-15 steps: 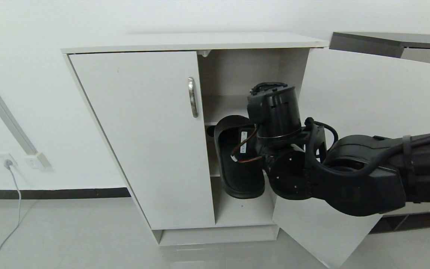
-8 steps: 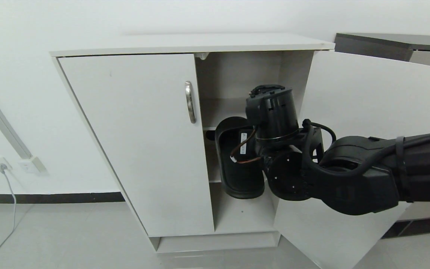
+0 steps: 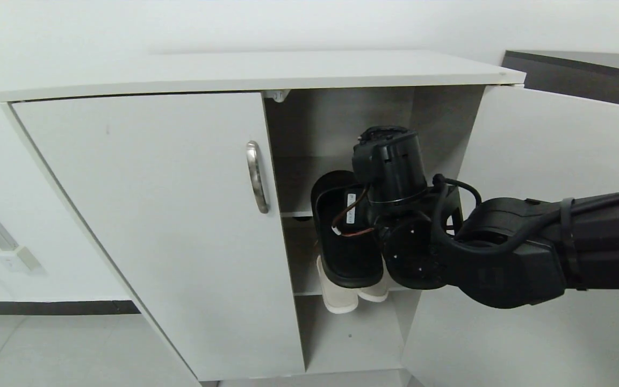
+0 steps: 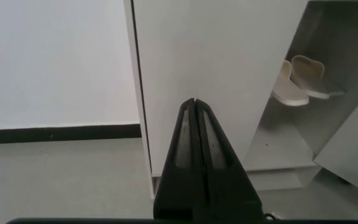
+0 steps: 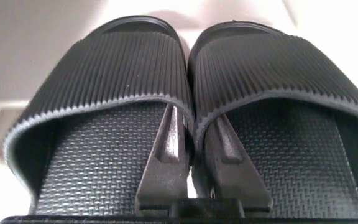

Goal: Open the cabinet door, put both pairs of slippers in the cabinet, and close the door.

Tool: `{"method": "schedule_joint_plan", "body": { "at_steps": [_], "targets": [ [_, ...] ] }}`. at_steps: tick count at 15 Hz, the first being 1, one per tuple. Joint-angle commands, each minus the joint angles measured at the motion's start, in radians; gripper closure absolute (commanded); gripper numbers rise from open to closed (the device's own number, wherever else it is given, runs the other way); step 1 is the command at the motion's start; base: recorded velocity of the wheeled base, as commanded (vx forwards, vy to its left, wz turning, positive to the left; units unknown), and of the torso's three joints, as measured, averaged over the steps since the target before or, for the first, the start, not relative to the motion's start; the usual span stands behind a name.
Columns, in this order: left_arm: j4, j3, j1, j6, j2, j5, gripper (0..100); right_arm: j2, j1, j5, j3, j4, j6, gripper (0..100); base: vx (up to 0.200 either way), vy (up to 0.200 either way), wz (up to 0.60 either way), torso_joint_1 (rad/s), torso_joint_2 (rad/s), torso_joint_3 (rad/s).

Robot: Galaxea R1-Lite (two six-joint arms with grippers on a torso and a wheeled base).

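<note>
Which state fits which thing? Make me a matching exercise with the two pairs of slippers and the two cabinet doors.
Things:
1. black slippers
2. white slippers
3. left door
4. right door

States:
A. swung open
B. lying on a shelf inside the cabinet
C. shut
D. clamped in the right gripper

Pairs: 1-D, 2-B, 3-C, 4-A.

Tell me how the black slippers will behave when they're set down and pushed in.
Probably light: the right gripper holds both black slippers by a pinch on their inner edges alone. Likely springy rather than floppy, since the straps hold their arch. The ribbed, textured surface should resist sliding when pushed, and they look too flat to roll.
</note>
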Motion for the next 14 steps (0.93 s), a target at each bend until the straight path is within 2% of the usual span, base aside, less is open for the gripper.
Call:
{"method": "schedule_joint_plan", "body": {
  "at_steps": [1, 8, 14],
  "targets": [
    [0.0, 0.0, 0.0, 0.0, 0.001, 0.0, 100, 0.012, 0.0, -0.001, -0.003, 0.001, -0.001, 100, 0.2, 0.0, 0.0, -0.002, 0.0, 0.002],
    [0.0, 0.0, 0.0, -0.002, 0.001, 0.002, 100, 0.085, -0.031, 0.012, -0.105, 0.006, -0.023, 100, 0.0, 0.0, 0.0, 0.0, 0.0, 0.0],
    [0.0, 0.0, 0.0, -0.002, 0.001, 0.002, 100, 0.156, -0.057, 0.035, -0.308, 0.164, -0.023, 100, 0.0, 0.0, 0.0, 0.0, 0.0, 0.0]
  ]
}}
